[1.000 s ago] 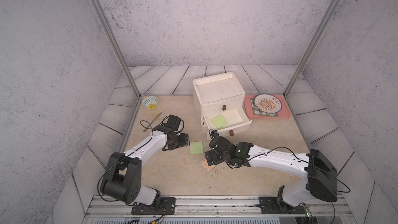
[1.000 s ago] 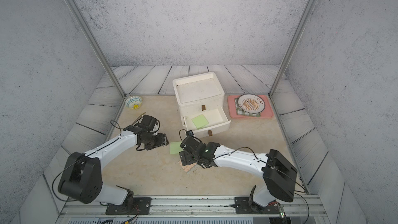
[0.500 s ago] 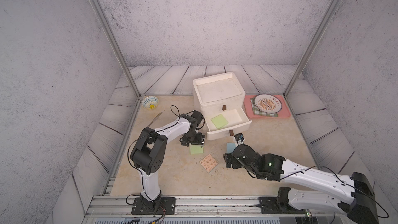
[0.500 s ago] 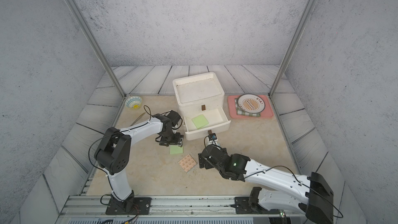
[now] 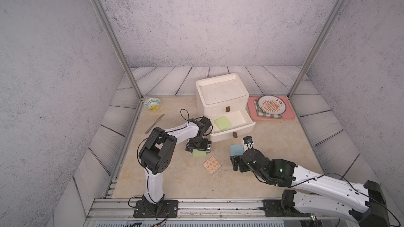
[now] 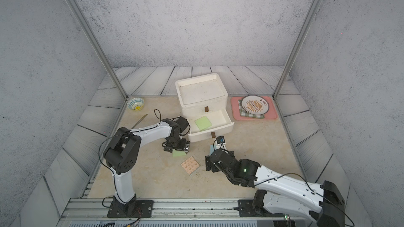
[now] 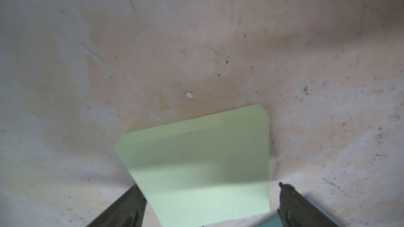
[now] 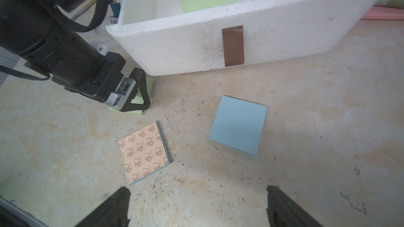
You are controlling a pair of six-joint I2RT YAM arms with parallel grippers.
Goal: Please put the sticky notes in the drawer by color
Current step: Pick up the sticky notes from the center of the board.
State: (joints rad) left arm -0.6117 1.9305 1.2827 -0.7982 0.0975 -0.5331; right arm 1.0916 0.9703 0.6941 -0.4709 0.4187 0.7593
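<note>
- Both top views look from high at the front down over the whole table (image 5: 273, 132), toward the back wall (image 5: 207, 18).
- The left wrist view hangs close over a green pad (image 7: 196, 167).
- The right wrist view, low, faces the drawer (image 8: 273, 31) and also shows the green pad (image 8: 137, 100).

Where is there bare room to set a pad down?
Free: the open white drawer right of its light green square note; the beige tabletop between the pink rectangular tray and the right arm. Crowded: before the drawer, around the light blue pad, peach printed pad and left end effector.
</note>
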